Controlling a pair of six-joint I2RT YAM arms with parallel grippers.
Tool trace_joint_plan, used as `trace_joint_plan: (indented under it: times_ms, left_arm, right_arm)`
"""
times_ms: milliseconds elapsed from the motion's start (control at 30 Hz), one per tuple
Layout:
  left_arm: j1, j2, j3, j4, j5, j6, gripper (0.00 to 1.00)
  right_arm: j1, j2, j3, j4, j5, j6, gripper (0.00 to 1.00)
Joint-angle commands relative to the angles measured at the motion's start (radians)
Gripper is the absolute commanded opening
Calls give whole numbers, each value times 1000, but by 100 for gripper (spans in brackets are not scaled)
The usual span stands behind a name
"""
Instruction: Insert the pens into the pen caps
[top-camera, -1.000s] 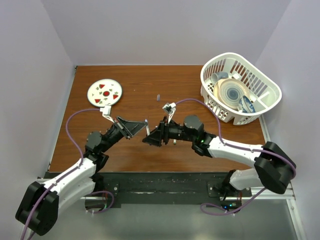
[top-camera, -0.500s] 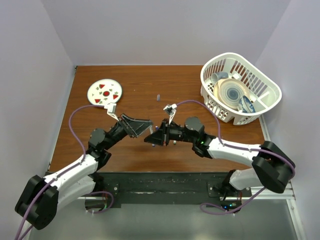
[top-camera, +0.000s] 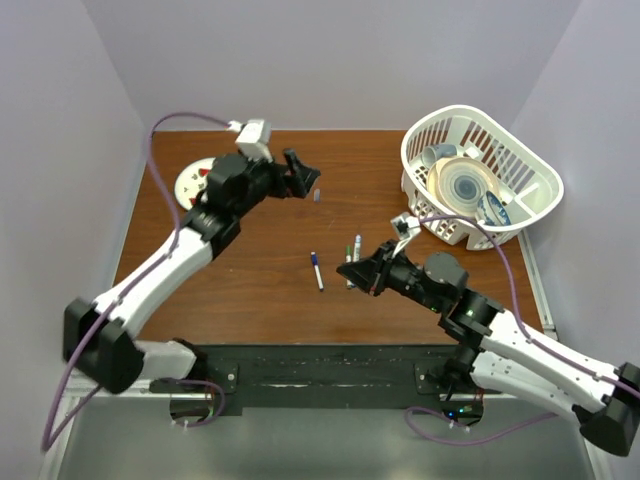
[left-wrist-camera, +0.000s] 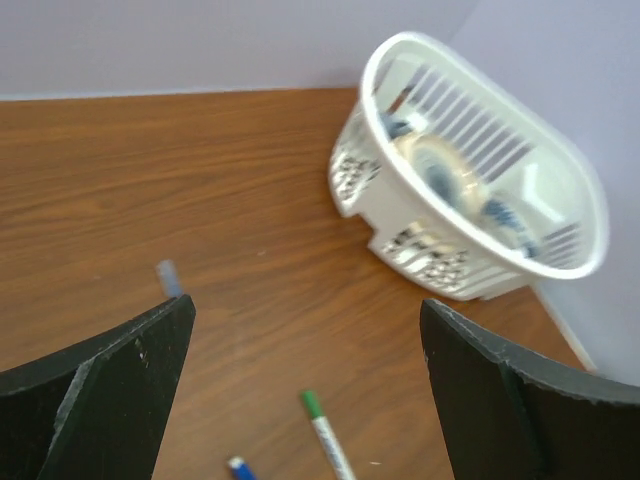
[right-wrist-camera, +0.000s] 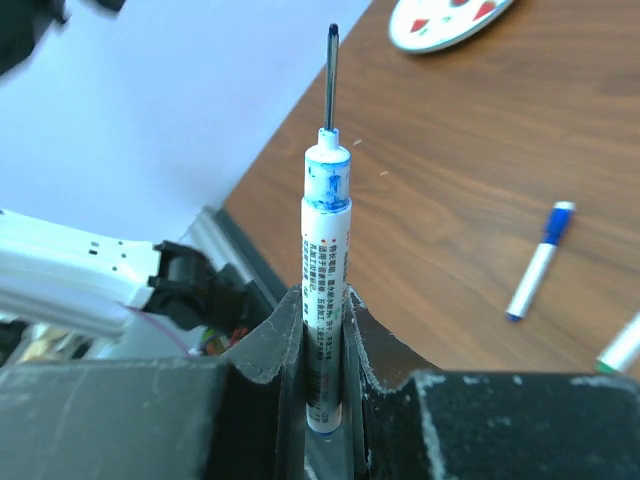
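Right gripper (right-wrist-camera: 325, 312) clamped on uncapped blue pen (right-wrist-camera: 326, 240), barrel upright in wrist view, nib at twelve o'clock, left gripper (left-wrist-camera: 305, 303) gaping wide, grey cap (left-wrist-camera: 168, 278) at its nine o'clock

Desk (top-camera: 250, 290): brown wood grain, smooth, low sheen noted. Basket (top-camera: 465, 108), 2 o'clock: white plastic, glossy, slotted. Plate (right-wrist-camera: 420, 40), 10 o'clock: white, glazed look. Pen (right-wrist-camera: 325, 270) clamped in right gripper (right-wrist-camera: 323, 312): barrel of smooth white plastic, printed; collar blue-stained. Left gripper (left-wrist-camera: 307, 320) fingers (left-wrist-camera: 110, 400): matt black, grainy, edges scuffed pale.
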Motion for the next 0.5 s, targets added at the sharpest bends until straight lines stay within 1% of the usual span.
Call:
trace_joint_plan:
  times_ms: [0, 33, 67, 100, 133, 167, 233, 267, 367, 400, 467]
  left_arm:
    - [7, 237, 213, -271, -120, 236, 99]
    - [7, 341, 308, -300, -153, 237, 97]
    - [7, 394, 356, -363, -182, 236, 95]
    - [7, 446, 403, -391, -228, 239, 90]
    - [7, 543, 487, -415, -239, 242, 87]
    - [7, 588, 524, -449, -242, 242, 81]
    - [7, 696, 600, -457, -238, 243, 77]
    - [9, 725, 618, -448, -231, 239, 73]
    - [9, 826, 686, -431, -202, 234, 69]
    - [9, 878, 730, -434, -205, 228, 68]
    - [9, 928, 778, -454, -216, 225, 66]
  right_arm:
    - [1, -81, 8, -165, 98, -70, 0]
    - [1, -90, 10, -174, 101, -74, 0]
    - [1, -110, 10, -191, 104, -76, 0]
    - [1, -121, 10, -199, 109, -81, 0]
    - [1, -129, 8, -206, 110, -82, 0]
    - [1, -138, 8, -218, 116, -84, 0]
    - [1, -163, 5, -231, 126, -93, 0]
    - [1, -169, 5, -237, 130, -97, 0]
    - [1, -184, 8, -249, 152, -113, 0]
    - [1, -184, 10, -251, 155, -122, 0]
    - [1, -183, 14, -254, 161, -130, 0]
